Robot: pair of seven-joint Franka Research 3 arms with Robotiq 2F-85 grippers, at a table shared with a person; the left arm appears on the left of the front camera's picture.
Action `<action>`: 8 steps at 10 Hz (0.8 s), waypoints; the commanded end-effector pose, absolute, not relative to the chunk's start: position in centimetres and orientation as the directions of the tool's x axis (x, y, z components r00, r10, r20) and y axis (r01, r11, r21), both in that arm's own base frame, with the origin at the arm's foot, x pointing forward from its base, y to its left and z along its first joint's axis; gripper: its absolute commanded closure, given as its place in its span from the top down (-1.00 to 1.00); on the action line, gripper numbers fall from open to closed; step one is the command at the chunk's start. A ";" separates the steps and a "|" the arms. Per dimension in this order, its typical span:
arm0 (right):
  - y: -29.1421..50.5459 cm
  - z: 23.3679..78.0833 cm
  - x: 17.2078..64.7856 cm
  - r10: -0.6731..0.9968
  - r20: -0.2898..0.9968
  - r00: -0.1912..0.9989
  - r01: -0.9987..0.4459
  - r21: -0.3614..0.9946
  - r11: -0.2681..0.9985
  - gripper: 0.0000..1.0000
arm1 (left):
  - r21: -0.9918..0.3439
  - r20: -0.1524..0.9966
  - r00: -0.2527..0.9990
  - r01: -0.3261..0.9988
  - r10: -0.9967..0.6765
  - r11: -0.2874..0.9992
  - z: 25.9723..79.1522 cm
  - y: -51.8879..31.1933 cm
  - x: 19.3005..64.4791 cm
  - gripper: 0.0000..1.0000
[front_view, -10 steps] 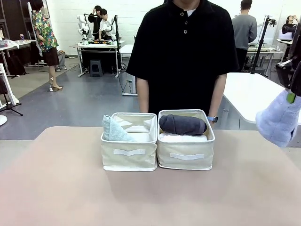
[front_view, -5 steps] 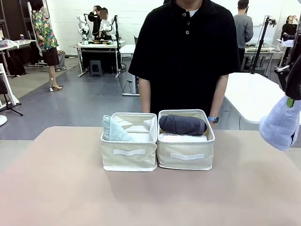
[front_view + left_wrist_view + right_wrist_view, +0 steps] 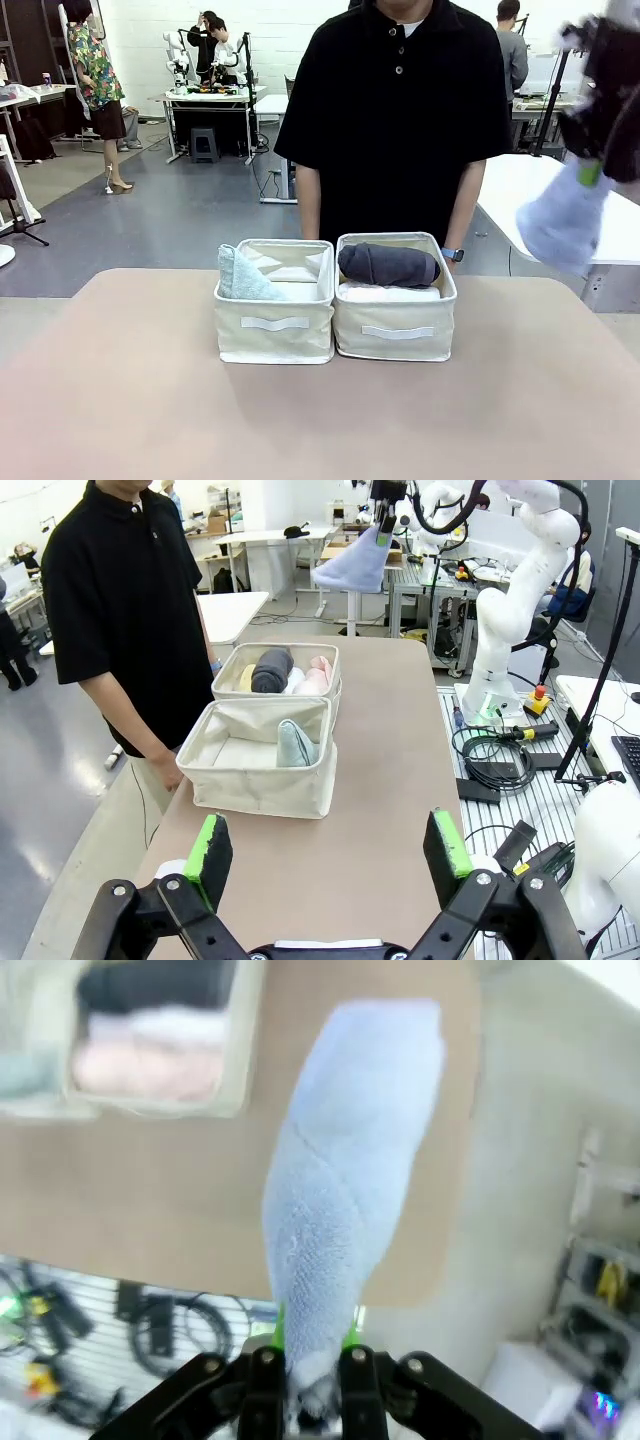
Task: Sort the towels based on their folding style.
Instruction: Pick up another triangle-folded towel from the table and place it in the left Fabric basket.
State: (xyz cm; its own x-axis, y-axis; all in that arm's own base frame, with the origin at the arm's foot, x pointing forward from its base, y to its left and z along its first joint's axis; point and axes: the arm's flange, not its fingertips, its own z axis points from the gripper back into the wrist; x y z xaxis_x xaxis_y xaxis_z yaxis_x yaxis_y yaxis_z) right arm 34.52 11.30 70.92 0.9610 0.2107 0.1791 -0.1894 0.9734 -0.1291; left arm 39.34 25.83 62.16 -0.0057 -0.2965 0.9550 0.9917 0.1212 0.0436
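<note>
Open lab room, grey floor (image 3: pixel 170 220), white worktable (image 3: pixel 500 200) beyond. Tan matte table (image 3: pixel 120 400). Person (image 3: pixel 400 120) in black just behind right bin (image 3: pixel 397 342). Left bin (image 3: pixel 275 338) beside it, apparently touching. Dark grey towel (image 3: pixel 388 264) atop white towel (image 3: pixel 385 293) in right bin; pale grey-green towel (image 3: pixel 240 277) in left bin. Light blue towel (image 3: pixel 560 225), blurred, hangs high, well right of right bin, tip pinched in clamped right gripper (image 3: pixel 310 1338). Left gripper (image 3: pixel 328 842) spread wide, holding nothing.

Two cream fabric bins, L bin (image 3: pixel 274 335) & R bin (image 3: pixel 396 340), side by side, touching, mid tan table (image 3: pixel 300 430). Person (image 3: pixel 400 120) in black polo stands just behind them, watch (image 3: pixel 452 254) on wrist. White table (image 3: pixel 505 200) in bkgd, right.
</note>
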 end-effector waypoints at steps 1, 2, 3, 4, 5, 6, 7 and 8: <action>16.6 75.7 35.9 0.682 0.275 0.678 -0.619 -0.286 0.731 -0.66 | 0.049 0.952 -0.007 0.990 -0.306 0.129 62.1 25.7 39.1 1.00; 19.7 77.3 36.4 0.788 0.265 0.556 -0.746 -0.259 0.614 -0.66 | 0.049 0.952 -0.007 0.990 -0.306 0.129 62.1 25.7 39.1 1.00; 23.0 78.1 37.0 0.866 0.254 0.431 -0.843 -0.228 0.487 -0.66 | 0.049 0.952 -0.007 0.990 -0.306 0.129 62.1 25.7 39.1 1.00; 26.0 78.1 38.0 0.913 0.255 0.319 -0.904 -0.207 0.374 -0.66 | 0.049 0.952 -0.007 0.990 -0.306 0.129 62.1 25.7 39.1 1.00; 29.1 77.5 39.2 0.945 0.233 0.230 -0.937 -0.210 0.280 -0.66 | 0.049 0.952 -0.007 0.990 -0.306 0.129 62.1 25.7 39.1 1.00; 31.2 76.9 39.9 0.963 0.207 0.171 -0.953 -0.214 0.215 -0.66 | 0.049 0.952 -0.007 0.990 -0.306 0.129 62.1 25.7 39.1 1.00; 32.7 76.5 40.3 0.974 0.181 0.137 -0.955 -0.237 0.178 -0.66 | 0.049 0.952 -0.007 0.990 -0.306 0.129 62.1 25.7 39.1 1.00; 33.2 76.1 40.5 0.976 0.163 0.145 -0.948 -0.261 0.185 -0.66 | 0.049 0.952 -0.007 0.990 -0.306 0.129 62.1 25.7 39.1 1.00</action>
State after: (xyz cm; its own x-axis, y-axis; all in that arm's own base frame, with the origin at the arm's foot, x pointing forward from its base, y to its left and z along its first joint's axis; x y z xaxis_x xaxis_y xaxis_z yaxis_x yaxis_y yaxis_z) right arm 40.53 34.00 74.51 0.1485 0.9714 0.1854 -0.9560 0.1890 -0.2245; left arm 39.36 25.75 62.16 -0.0063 -0.2964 0.9550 0.9918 0.1199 0.0437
